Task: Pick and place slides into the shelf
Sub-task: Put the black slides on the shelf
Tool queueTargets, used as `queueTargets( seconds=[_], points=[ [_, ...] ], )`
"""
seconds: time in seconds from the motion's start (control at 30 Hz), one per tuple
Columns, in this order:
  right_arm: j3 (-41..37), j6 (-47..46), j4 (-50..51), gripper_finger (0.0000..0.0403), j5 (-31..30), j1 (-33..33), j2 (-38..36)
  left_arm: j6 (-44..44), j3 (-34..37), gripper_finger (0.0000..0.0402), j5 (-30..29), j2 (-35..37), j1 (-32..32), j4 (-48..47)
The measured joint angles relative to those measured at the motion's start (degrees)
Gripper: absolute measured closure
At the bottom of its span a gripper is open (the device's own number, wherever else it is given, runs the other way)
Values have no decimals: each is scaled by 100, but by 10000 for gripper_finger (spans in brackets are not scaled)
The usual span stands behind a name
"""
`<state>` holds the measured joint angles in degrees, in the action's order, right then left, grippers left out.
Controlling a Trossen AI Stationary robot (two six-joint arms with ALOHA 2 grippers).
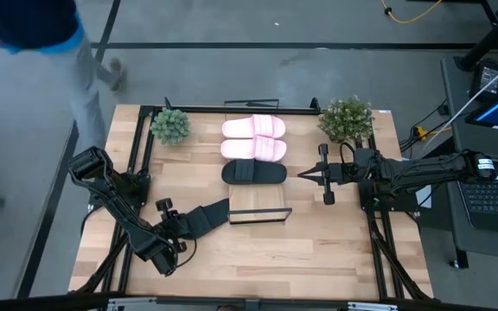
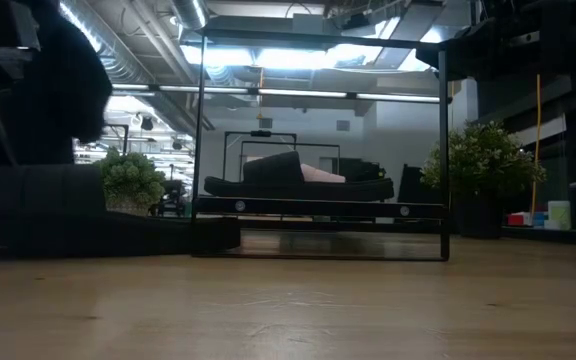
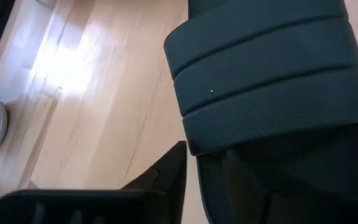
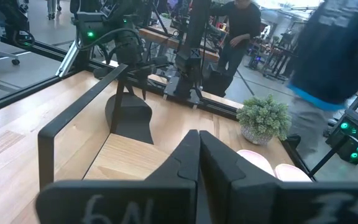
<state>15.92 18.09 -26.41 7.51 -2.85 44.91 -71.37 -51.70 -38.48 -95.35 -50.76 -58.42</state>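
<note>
The shelf lies at the table's middle. Two pale pink slides and one black slide lie flat on it side by side, toward its far end. Its near part is bare wood. A second black slide lies flat on the table at the shelf's near left corner, with my left gripper closing on it. The left wrist view shows this slide's wide ribbed strap from close up. My right gripper hangs shut and level at the shelf's right side, touching nothing. My left gripper is taking the second black slide by one long side, behind the strap. One finger stands along the sole's outer side and the other lies on the footbed. It comes slanting down from the table's near left. The slide lies flat, its far end at the shelf's left edge.
Two potted plants stand at the shelf's far corners. A black frame rises around the shelf. A person walks beyond the table's far left corner. Bare tabletop lies along the near edge.
</note>
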Motion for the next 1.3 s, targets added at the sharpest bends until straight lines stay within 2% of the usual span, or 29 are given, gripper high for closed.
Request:
queueTargets(
  seconds=[0.23,0.53,0.9,1.13,1.3],
  points=[
    [0,2,-2,389,0,2,0,-7,0,392,-1,0,-2,48],
    [0,0,0,389,1,0,0,-47,0,399,52,0,-7,14],
    [0,4,0,389,1,0,0,-175,-7,401,514,0,-4,-207],
    [0,8,0,389,2,0,0,-509,-4,401,679,2,-87,-924],
    [0,12,0,389,1,0,0,-566,-4,401,666,2,-223,-760]
  ],
)
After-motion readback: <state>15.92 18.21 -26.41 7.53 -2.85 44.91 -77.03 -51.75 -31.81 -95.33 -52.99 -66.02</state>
